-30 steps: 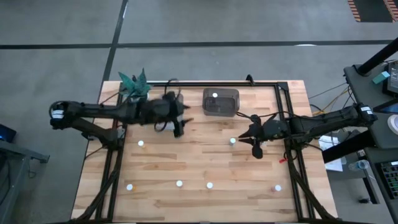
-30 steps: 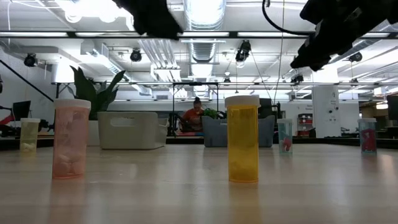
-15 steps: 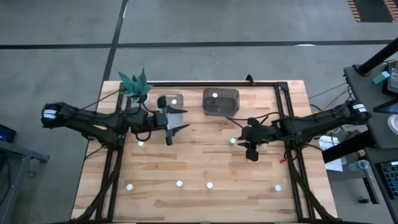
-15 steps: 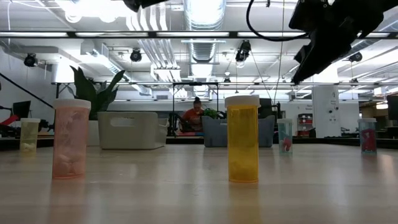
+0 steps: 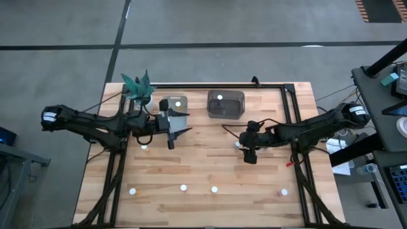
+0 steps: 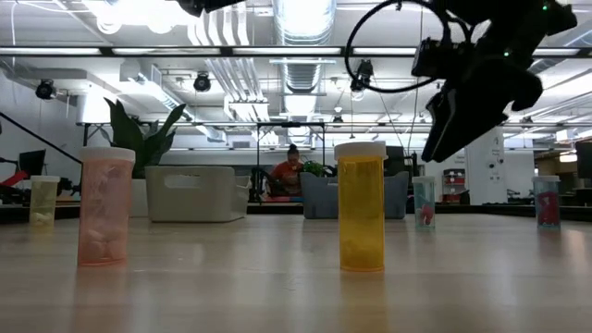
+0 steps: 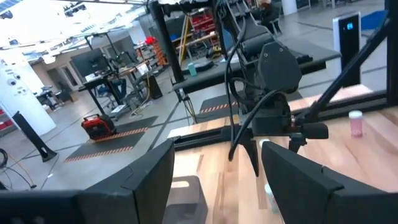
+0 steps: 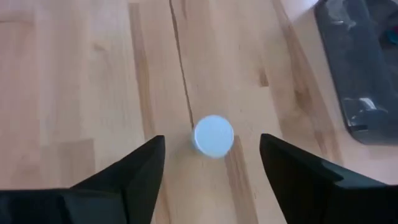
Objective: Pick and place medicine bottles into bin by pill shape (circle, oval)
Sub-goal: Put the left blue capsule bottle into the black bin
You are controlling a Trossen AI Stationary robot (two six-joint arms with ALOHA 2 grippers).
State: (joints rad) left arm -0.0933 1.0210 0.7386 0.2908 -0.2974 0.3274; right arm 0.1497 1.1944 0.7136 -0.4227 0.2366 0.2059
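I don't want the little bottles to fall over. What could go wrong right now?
The right tool hangs open straight above a white-capped bottle. If it comes down a bit off centre, a finger could knock the bottle over. The dark bin stands close by, so a swing might bump it. The left tool waits by the white bin.

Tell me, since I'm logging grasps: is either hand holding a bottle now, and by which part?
Nothing is held. The right hand is open, hovering above a white-capped bottle without touching it. The left hand is open and empty near the bins.
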